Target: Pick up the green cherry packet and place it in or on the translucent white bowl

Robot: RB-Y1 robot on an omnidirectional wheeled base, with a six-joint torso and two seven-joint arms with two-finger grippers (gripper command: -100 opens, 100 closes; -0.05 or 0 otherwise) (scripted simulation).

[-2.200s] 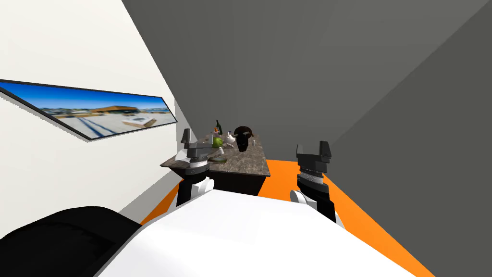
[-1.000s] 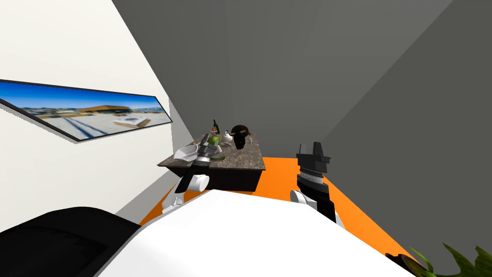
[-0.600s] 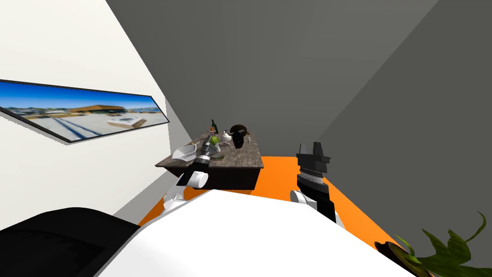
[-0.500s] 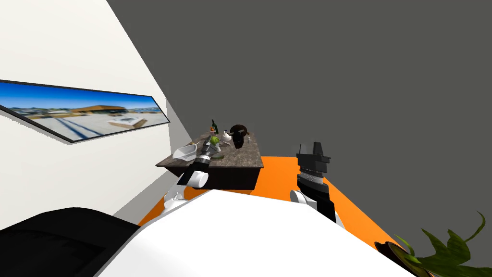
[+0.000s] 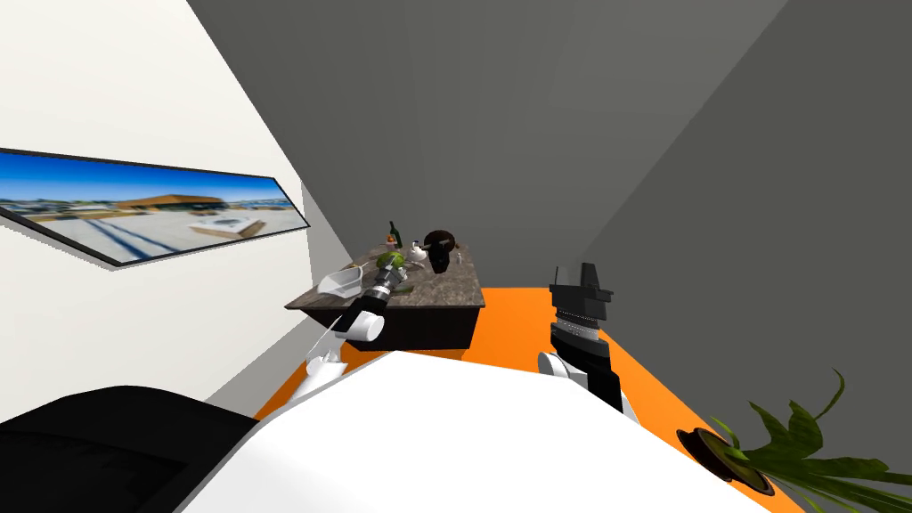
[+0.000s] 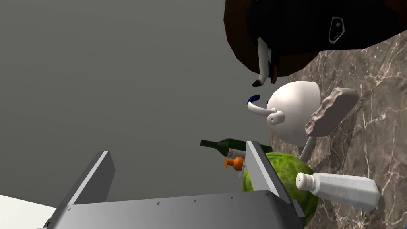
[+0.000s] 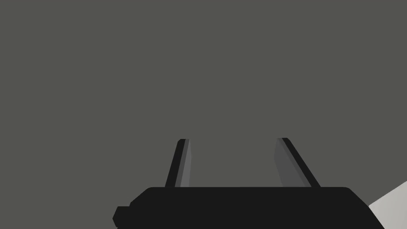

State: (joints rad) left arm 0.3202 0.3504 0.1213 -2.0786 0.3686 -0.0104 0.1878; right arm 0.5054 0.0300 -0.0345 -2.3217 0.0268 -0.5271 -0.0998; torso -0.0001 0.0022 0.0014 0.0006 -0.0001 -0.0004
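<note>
The flat dark green cherry packet lies towards the near edge of the marble table [image 5: 445, 292]. In the left wrist view a watermelon [image 6: 292, 183] sits just beyond one finger [image 6: 260, 167], outside the gap. My left gripper [image 6: 177, 148] is open with nothing between its fingers, and in the head view the left gripper [image 5: 388, 274] is stretched over the table towards the watermelon. The translucent white bowl [image 5: 339, 283] stands at the table's near left corner. My right gripper [image 5: 581, 272] is held up to the right of the table, and its wrist view shows the right gripper [image 7: 233, 139] open and empty.
Around the watermelon stand a white shaker [image 6: 342, 191], a white teapot [image 6: 293, 112], a dark bottle [image 6: 222, 145], a small orange item [image 6: 234, 162] and a large dark brown object [image 6: 318, 28]. A potted plant [image 5: 784, 456] stands on the orange floor [image 5: 525, 329] at the right.
My left arm has stretched forward from the table's near edge over the bowl towards the watermelon. My head view has swung, bringing the plant into sight. The right arm has kept still.
</note>
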